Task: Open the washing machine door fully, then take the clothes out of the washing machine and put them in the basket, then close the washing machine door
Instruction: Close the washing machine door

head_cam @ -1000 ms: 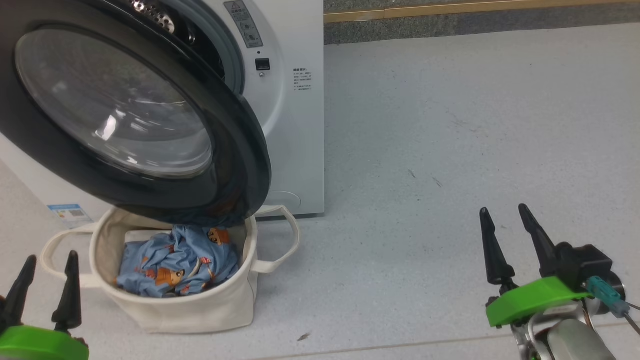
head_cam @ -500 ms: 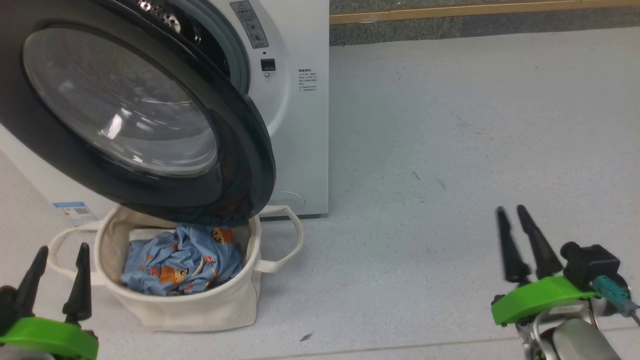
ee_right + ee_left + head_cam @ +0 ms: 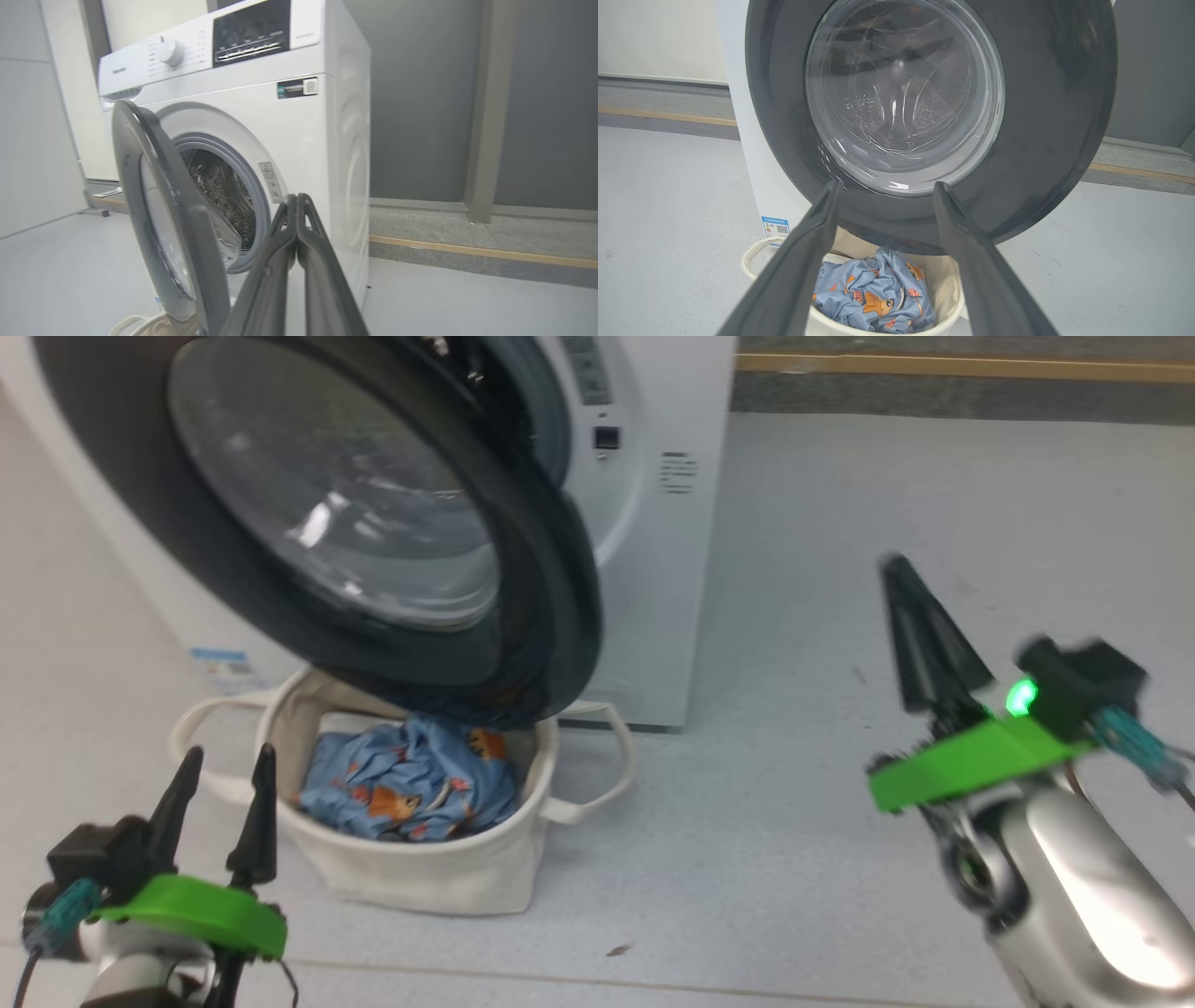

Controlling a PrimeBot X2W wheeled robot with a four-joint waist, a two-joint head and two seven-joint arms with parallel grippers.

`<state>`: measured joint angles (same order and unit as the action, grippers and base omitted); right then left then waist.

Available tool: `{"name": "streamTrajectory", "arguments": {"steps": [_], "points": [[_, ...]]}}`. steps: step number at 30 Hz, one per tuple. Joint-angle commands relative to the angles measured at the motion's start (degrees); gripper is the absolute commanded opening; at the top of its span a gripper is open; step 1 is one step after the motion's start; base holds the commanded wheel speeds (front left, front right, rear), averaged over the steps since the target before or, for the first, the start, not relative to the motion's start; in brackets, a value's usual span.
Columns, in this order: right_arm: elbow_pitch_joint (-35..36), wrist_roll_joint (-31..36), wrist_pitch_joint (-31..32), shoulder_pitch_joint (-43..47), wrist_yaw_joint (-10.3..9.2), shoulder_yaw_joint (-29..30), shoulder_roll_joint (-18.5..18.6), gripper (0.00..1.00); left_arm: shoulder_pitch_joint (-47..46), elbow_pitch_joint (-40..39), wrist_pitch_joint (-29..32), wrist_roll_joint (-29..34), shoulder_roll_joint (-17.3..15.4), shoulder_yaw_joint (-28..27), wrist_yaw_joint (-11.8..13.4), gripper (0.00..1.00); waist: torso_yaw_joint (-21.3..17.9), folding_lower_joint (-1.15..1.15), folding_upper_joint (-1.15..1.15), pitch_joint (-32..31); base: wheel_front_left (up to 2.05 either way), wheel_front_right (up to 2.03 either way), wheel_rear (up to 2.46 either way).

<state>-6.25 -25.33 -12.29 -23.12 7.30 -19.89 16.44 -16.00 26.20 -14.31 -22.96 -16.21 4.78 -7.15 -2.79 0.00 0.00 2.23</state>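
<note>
Right fingers (image 3: 275, 270) now seemingly together, empty.

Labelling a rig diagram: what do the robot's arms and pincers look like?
The left pincer and right pincer each have two long, dark, tapering fingers on a bright green plate. Behind sits a black block with a teal plug. The right forearm is glossy silver, and a green light glows on its block.

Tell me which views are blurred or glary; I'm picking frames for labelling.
Head view: right claw motion-smeared, with glare on the washing machine door. Left wrist view: sharp, with soft reflections on that door. Right wrist view: sharp, washing machine evenly lit.
</note>
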Motion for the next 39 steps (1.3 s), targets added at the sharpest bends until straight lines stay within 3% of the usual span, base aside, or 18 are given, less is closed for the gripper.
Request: {"name": "streamTrajectory", "arguments": {"steps": [1, 10, 15, 21, 29, 39], "points": [[2.1, -0.4, 0.6, -2.8, 0.19, -2.0, 0.0, 0.0, -3.6, -1.3, -0.7, 0.8, -1.2, -2.2, -0.2, 1.0, 2.1, 0.0, 0.0, 0.9, 0.0, 0.0, 0.0], [-3.3, -3.9, 2.5, -13.7, 0.19, -13.4, -4.0, 0.0, -9.1, 0.5, -0.7, 4.3, 4.4, -0.1, -0.2, 1.0, 10.2, 0.0, 0.0, 2.9, 0.0, 0.0, 0.0], [-11.6, -6.2, 1.2, -17.2, 0.19, -17.7, -7.6, 0.0, -11.1, 1.9, -0.7, 5.3, 6.8, 1.3, -0.3, 1.0, 13.7, 0.0, 0.0, 4.0, 0.0, 0.0, 0.0], [-24.7, -11.0, -0.9, -22.4, 0.19, -20.3, -11.4, 0.0, -13.0, 2.2, -0.7, 5.5, 8.3, 1.7, -0.3, 1.0, 15.0, 0.0, 0.0, 6.9, 0.0, 0.0, 0.0], [-38.0, -14.6, -2.6, -29.6, 0.19, -17.2, -12.9, 0.0, -14.9, 2.1, -0.7, 5.5, 9.7, 2.7, -0.3, 1.0, 15.6, 0.0, 0.0, 10.9, 0.0, 0.0, 0.0], [-46.0, -12.6, -2.7, -39.3, 0.19, -5.4, -11.7, 0.0, -17.5, 1.7, -0.7, 5.7, 11.6, 4.3, -0.3, 1.0, 16.1, 0.0, 0.0, 15.9, 0.0, 0.0, 0.0]]}}
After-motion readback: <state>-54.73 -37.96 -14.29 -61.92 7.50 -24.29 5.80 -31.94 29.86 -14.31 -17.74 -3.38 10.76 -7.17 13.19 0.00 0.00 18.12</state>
